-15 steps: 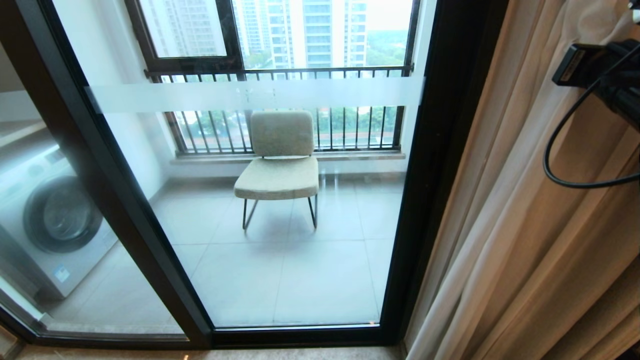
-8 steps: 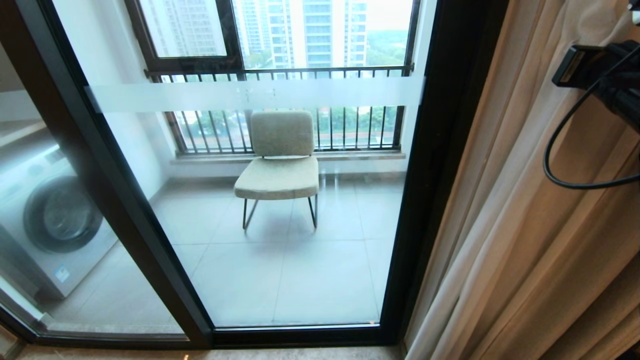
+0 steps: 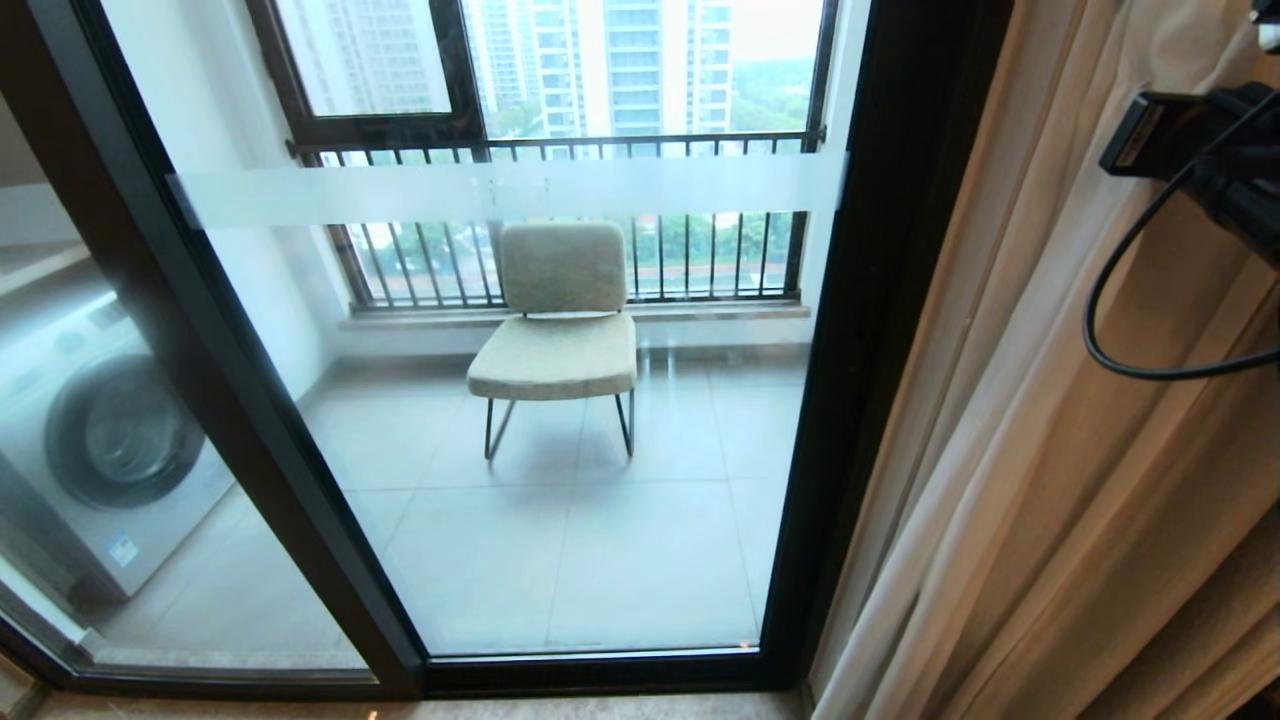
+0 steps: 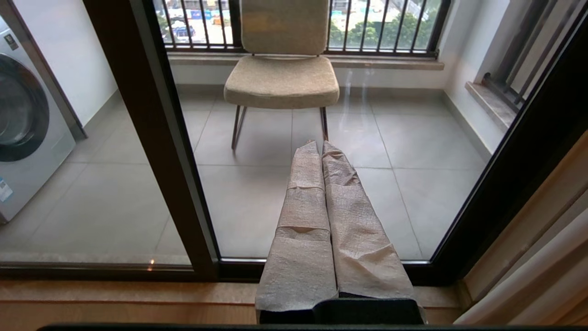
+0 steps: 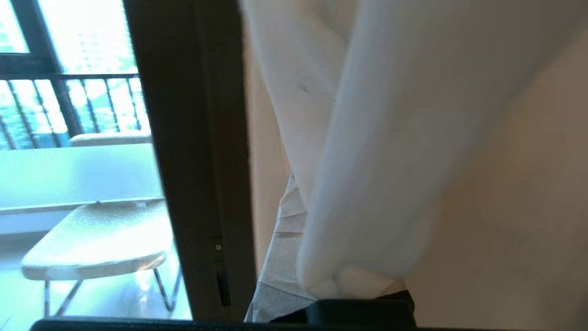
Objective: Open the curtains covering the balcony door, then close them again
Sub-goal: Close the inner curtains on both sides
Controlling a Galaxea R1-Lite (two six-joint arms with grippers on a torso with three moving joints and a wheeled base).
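We found the right arm raised high at the right edge of the head view, its black wrist housing pressed in against the curtains, with one black cable looping down from it. The right gripper sat buried in the fabric: in the right wrist view a fold of the sheer white layer draped over the wrapped fingers, and the jaws were shut with that fold bunched between them. The left gripper hung low, pointing forward at the lower part of the balcony door, its two cloth-wrapped fingers pressed flat together, jaws shut and holding nothing.

The curtains were gathered to the right of the door, both layers visible: one beige-grey opaque layer and one sheer white layer in front of it, hanging to the floor. The door glass stood uncovered.

Count: two glass panels in black frames, one frosted band across the glass; behind it one upholstered chair on the balcony tiles, one washing machine at the left, two barred windows.
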